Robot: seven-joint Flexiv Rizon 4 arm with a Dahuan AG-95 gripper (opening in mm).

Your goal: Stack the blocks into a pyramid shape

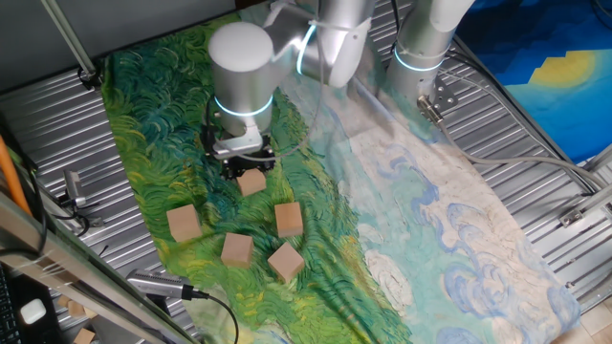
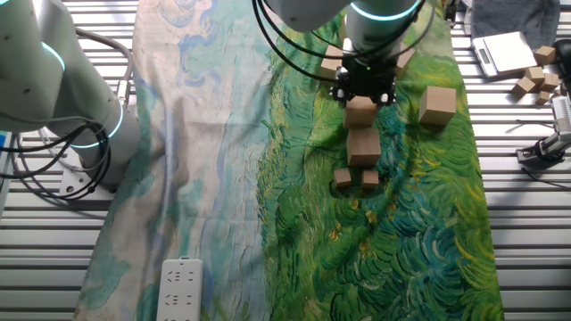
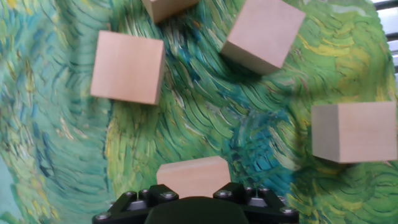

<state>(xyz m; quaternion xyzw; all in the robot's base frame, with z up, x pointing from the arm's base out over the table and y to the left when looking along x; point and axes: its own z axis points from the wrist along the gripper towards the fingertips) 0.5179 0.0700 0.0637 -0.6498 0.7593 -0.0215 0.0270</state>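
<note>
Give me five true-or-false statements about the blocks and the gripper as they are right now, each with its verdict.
1. The gripper is open above a block. True.
2. A finished pyramid already stands on the cloth. False: in one fixed view the other four blocks, such as the leftmost block, lie singly on the cloth, none stacked.
3. The blocks are painted red. False: they are plain light wood.
4. The loose blocks lie on the green part of the cloth. True.
5. A white power strip lies on the pale end of the cloth. True.
</note>
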